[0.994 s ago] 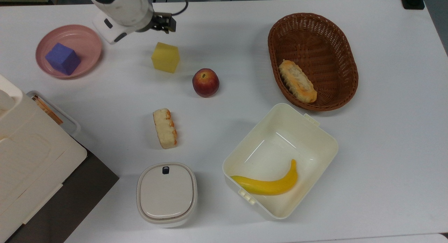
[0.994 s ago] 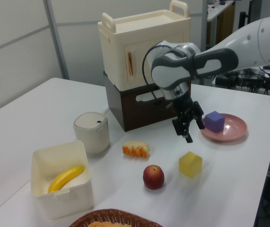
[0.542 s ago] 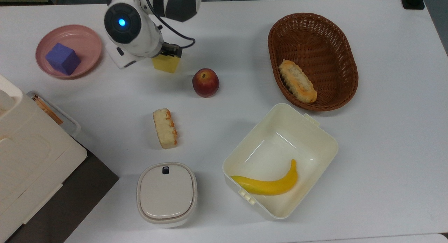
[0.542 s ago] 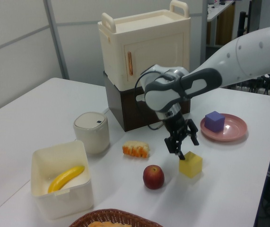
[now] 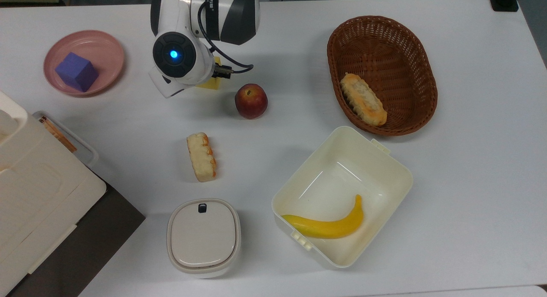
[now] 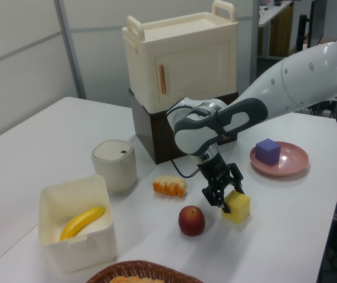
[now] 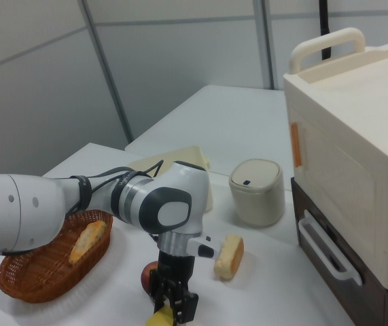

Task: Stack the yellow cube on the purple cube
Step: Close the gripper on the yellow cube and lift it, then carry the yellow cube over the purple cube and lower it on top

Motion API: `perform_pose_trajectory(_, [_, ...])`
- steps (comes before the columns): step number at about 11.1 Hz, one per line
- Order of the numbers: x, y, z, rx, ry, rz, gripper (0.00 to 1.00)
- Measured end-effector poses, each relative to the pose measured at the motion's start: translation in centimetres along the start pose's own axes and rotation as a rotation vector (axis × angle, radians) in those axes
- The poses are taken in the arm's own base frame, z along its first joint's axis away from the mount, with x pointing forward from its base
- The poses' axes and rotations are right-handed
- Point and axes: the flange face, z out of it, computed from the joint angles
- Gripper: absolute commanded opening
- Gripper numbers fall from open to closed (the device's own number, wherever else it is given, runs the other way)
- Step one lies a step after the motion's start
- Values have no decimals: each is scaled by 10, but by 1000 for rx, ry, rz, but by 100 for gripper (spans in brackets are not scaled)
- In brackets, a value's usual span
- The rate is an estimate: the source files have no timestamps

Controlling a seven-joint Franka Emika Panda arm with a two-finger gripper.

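Note:
The yellow cube (image 6: 238, 207) rests on the white table near the apple. In the top view the arm's body covers most of the yellow cube (image 5: 210, 84), leaving a yellow sliver. My gripper (image 6: 224, 196) has come down on it, open, with one dark finger (image 6: 212, 198) on the cube's left and the other at its far top edge. In the right view the gripper (image 7: 174, 303) hangs just over the yellow cube (image 7: 158, 319) at the bottom edge. The purple cube (image 5: 77, 72) (image 6: 268, 151) lies in a pink plate (image 5: 107, 49) (image 6: 293, 165), away from the arm.
A red apple (image 5: 251, 101) sits close to the yellow cube. A bread piece (image 5: 201, 157), a lidded white canister (image 5: 203, 237), a cream box (image 5: 384, 160) holding a banana (image 5: 329, 226), a wicker basket (image 5: 342, 32) and a cream cabinet (image 5: 34, 194) stand around.
The arm swung from the table's far side over the yellow cube and came down, so the open fingers now stand at the cube. The cubes have not moved.

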Motion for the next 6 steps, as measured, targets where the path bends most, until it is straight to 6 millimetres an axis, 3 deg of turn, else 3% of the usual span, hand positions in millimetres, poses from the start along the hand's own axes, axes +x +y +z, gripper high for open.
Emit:
perform_pose_trajectory(2, [0,2,-9,-10,20,1,2])
perform_pose_trajectory(4, [-4,12,-32,-37,53,-4,1])
perform_pose_trajectory(6, [-14,47,-75,-38,106,-30,2])
